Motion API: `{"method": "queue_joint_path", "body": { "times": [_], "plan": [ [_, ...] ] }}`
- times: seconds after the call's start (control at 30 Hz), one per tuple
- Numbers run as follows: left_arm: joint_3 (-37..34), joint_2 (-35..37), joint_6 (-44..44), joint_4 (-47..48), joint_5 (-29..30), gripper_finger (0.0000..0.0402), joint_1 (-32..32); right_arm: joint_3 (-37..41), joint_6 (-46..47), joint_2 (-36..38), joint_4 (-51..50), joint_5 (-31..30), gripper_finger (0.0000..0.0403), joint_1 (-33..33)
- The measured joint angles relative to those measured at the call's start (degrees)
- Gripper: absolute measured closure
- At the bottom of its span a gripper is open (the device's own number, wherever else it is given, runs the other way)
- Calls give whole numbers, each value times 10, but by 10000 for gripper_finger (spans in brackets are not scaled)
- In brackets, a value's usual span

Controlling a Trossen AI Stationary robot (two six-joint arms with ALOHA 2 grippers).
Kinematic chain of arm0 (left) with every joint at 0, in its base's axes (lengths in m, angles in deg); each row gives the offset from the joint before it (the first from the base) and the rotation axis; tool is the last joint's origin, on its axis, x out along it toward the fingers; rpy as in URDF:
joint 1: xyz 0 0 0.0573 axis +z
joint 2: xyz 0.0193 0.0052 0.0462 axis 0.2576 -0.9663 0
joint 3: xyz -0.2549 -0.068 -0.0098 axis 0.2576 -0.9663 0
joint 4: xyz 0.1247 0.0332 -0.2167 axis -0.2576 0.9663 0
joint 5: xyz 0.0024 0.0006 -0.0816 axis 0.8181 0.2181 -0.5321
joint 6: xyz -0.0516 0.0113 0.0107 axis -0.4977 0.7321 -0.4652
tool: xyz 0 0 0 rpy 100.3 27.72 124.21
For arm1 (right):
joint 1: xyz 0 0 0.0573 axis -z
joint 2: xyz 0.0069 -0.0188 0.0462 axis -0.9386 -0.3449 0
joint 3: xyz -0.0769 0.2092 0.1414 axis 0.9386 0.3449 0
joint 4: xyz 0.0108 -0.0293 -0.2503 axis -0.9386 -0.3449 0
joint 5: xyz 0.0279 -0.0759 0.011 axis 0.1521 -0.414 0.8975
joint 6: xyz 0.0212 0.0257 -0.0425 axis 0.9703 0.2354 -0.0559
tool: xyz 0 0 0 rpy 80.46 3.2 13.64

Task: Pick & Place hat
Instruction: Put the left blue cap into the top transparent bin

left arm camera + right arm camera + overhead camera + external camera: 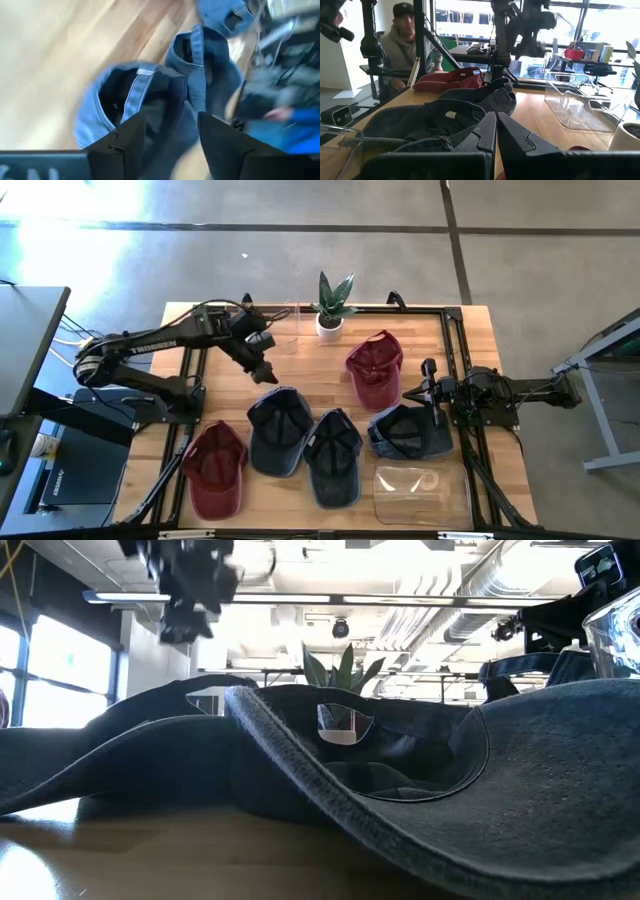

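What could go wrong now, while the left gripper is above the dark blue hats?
1. The left gripper hangs open over the dark blue hat, which touches the middle hat; a grasp might drag both.
2. The plant stands near the left arm and could be knocked over.

- Left tool [262, 370] hangs over dark caps.
- Just below it, dark caps [278, 430] crowd together.
- Plant [331, 305] and clear box [287, 328] stand behind it.
- Red cap [374, 368] lies beside the right tool [412, 392].
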Motion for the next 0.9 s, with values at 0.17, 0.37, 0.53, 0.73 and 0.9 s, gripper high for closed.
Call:
{"method": "queue_joint_path", "body": {
  "times": [0.17,0.37,0.53,0.73,0.9],
  "plan": [
    [35,-1,93,20,111,252,-52,0,0,0,0,0,391,0],
    [34,-22,134,16,146,208,-68,0,0,0,0,0,391,0],
    [33,-71,134,17,166,161,-75,0,0,0,0,0,391,0],
    [33,-139,156,14,212,186,-98,0,0,0,0,0,391,0],
    [33,-174,168,-8,265,249,-122,0,0,0,0,0,391,0]
  ]
}}
